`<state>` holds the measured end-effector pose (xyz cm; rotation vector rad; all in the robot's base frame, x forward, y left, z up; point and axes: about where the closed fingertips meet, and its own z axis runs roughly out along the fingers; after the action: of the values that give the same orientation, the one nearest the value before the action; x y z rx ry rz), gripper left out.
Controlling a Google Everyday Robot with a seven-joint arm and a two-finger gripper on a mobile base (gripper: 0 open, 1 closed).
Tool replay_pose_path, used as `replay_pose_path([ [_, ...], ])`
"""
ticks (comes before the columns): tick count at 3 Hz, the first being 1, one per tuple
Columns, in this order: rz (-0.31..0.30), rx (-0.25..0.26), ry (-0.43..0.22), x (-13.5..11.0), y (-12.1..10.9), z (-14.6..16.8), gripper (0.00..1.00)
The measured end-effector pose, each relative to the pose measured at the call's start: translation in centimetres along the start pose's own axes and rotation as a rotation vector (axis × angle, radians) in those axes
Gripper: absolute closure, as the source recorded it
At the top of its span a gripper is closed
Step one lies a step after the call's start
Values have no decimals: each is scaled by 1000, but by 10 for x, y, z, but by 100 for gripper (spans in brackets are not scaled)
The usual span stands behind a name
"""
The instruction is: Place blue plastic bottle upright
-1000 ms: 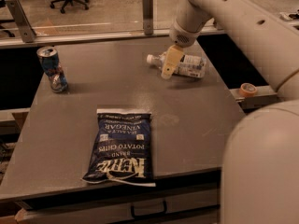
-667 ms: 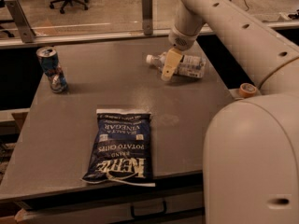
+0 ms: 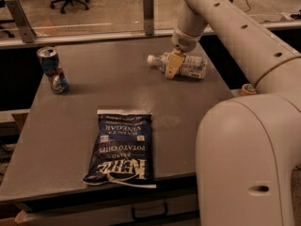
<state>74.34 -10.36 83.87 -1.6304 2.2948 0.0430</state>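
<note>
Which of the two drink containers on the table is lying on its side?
The blue plastic bottle, right at the gripper, lies flat with its cap pointing left; the can near the table's left edge stands upright.

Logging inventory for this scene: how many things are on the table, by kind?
Bottles: 1, the bottle, lying on its side with the gripper at it
Cans: 1, the can
Bags: 1, the chip bag
Total: 3
</note>
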Motion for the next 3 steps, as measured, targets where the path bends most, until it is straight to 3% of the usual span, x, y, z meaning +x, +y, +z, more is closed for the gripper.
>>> replay_pose_path([
  [2,-64,-55,-118,-24,45,-43,88],
  [3,-108,-92,-254,-31,67,-77,100],
])
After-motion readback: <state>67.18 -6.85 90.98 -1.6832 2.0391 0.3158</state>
